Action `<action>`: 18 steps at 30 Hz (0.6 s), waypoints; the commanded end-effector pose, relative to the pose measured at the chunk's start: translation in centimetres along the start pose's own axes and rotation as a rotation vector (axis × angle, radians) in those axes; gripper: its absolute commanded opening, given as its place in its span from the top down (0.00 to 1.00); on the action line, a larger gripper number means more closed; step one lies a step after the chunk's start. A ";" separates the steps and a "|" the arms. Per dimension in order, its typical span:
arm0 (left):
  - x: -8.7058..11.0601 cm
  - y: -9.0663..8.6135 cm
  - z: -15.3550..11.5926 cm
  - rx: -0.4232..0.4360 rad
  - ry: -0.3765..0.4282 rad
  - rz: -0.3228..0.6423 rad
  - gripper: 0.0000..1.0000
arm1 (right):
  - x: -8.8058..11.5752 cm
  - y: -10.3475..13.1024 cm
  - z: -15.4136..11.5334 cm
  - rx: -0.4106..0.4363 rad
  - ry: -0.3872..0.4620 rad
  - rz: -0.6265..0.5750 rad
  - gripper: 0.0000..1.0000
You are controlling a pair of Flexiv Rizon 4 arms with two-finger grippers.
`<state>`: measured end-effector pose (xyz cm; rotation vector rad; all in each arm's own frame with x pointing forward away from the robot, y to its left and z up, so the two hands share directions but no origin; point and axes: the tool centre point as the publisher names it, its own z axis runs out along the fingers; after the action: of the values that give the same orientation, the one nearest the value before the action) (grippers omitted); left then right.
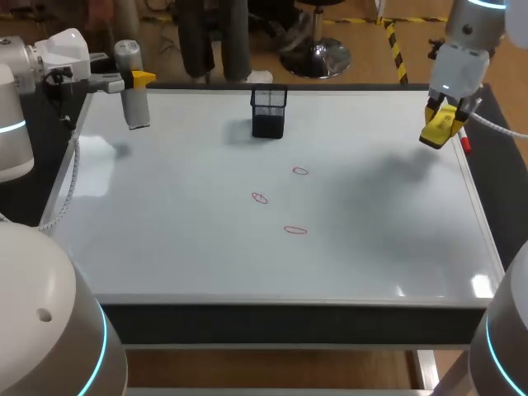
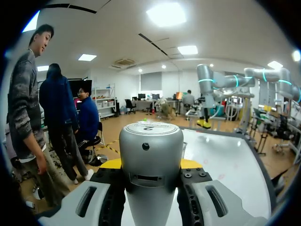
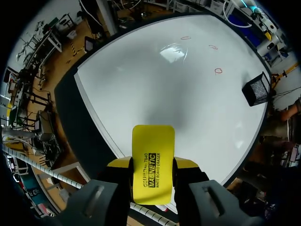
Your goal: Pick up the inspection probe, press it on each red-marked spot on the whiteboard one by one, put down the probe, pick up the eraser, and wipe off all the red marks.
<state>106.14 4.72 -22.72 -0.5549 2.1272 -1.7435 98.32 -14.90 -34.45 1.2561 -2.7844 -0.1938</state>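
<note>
The left gripper (image 2: 150, 164) has its fingers closed on the probe (image 2: 150, 141), which stands upright between them, its capped end poking out past the tips. The right gripper (image 3: 151, 165) is clamped on the yellow eraser (image 3: 153, 150), which sticks out ahead of its fingers above the whiteboard (image 1: 190, 231). Three red marks (image 1: 260, 198) lie near the middle of the board.

The probe (image 1: 135, 109) stands upright between the fingers of the left gripper (image 1: 136, 80) at the far left corner of the whiteboard (image 1: 165, 223), the eraser (image 3: 153, 141) is clamped in the right gripper (image 3: 153, 165) above the far right edge, with the mesh holder (image 3: 257, 89) and three marks (image 3: 213, 47) on the board to its left.
</note>
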 end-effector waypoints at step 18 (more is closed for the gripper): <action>5.7 -0.3 1.7 -0.010 0.084 0.048 1.00 | 0.1 -0.1 -0.1 0.002 0.003 -0.002 1.00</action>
<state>103.28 1.09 -22.98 -0.4325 2.1931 -1.7707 98.32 -14.90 -34.45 1.2559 -2.7844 -0.1935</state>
